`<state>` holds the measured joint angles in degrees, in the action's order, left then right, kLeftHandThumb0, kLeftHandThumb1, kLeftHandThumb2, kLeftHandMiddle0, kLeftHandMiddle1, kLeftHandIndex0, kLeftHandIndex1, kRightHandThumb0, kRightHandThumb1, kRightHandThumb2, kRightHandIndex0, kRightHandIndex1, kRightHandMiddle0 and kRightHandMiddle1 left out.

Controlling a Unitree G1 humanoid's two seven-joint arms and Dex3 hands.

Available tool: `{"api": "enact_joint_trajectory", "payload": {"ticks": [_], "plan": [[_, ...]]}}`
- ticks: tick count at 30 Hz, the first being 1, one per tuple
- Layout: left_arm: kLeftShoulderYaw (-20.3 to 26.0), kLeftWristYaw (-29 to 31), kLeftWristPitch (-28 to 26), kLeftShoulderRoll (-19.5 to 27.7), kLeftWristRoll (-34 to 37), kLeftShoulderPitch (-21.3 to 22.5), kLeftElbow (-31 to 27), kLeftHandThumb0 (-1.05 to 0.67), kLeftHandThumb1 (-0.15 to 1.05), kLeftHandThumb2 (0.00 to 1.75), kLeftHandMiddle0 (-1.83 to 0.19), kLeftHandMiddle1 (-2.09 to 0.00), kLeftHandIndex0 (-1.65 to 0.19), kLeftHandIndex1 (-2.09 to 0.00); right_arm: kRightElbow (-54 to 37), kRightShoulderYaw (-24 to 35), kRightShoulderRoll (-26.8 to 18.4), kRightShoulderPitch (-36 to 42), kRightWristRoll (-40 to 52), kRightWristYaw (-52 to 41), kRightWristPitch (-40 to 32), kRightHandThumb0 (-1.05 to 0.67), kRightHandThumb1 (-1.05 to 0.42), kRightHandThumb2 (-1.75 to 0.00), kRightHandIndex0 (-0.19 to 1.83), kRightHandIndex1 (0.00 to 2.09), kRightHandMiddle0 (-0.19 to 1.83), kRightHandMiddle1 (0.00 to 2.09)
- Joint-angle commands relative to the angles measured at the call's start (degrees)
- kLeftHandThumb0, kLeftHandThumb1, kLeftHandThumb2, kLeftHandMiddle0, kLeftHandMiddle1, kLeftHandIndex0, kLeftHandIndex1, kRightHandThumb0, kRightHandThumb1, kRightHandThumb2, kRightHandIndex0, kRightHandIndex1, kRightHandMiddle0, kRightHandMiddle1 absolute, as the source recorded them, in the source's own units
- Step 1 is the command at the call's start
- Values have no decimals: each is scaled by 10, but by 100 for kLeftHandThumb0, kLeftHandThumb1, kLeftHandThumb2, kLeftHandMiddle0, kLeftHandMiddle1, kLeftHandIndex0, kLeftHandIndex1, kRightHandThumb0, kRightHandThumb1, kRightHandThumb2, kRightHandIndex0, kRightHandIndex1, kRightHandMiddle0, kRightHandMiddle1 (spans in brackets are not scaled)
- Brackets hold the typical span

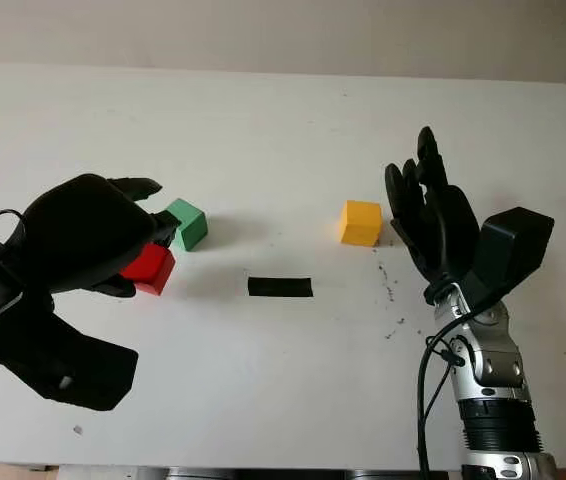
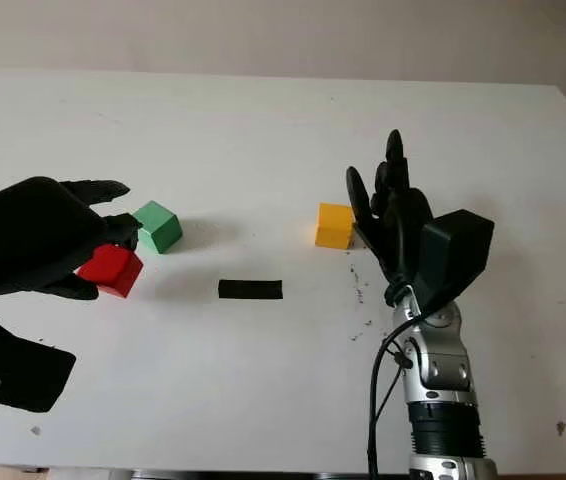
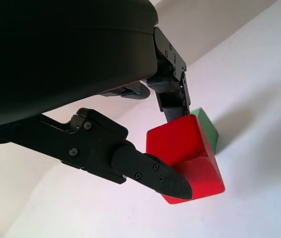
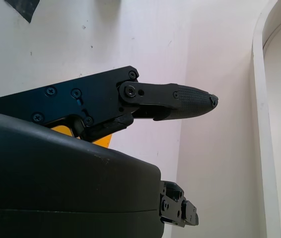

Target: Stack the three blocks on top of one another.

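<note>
White and wide, the desk (image 1: pixel 283 120) runs back to a pale wall, and its top is marked by a few dark specks near the right arm. On the left side, the left hand (image 1: pixel 93 235) has its fingers closed around the red block (image 1: pixel 151 268); the left wrist view shows one finger (image 3: pixel 150 171) pressed along the near face of that block and another coming down onto its top edge. The red block is raised off the desk. Just beyond it stands the green block (image 1: pixel 186 223), resting on the desk near the tips of the left hand's fingers. A flat black strip (image 1: pixel 280 287) lies on the desk towards the middle, nearer the robot than the blocks and well apart from each of them. Over on the right, the yellow block (image 1: pixel 360 222) sits alone on the desk, well apart from the red and green ones. The right hand (image 1: pixel 425 205) is open and holds nothing; it points forward, about level, above the desk just beside the yellow block, on its right side, with its palm turned towards it. From the right wrist view a bit of yellow (image 4: pixel 61 130) shows behind the hand's shell, and one finger (image 4: pixel 180 100) stretches out straight over the white surface.
</note>
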<state>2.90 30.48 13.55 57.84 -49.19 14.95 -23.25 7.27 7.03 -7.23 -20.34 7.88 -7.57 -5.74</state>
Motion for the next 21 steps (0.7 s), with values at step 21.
{"api": "enact_joint_trajectory", "payload": {"ticks": [21], "plan": [[-127, 181, -75, -79, 166, 284, 91, -46, 99, 6, -40, -4, -66, -92, -6, -8, 8, 1, -5, 4, 10, -64, -105, -46, -19, 0, -19, 0]]}}
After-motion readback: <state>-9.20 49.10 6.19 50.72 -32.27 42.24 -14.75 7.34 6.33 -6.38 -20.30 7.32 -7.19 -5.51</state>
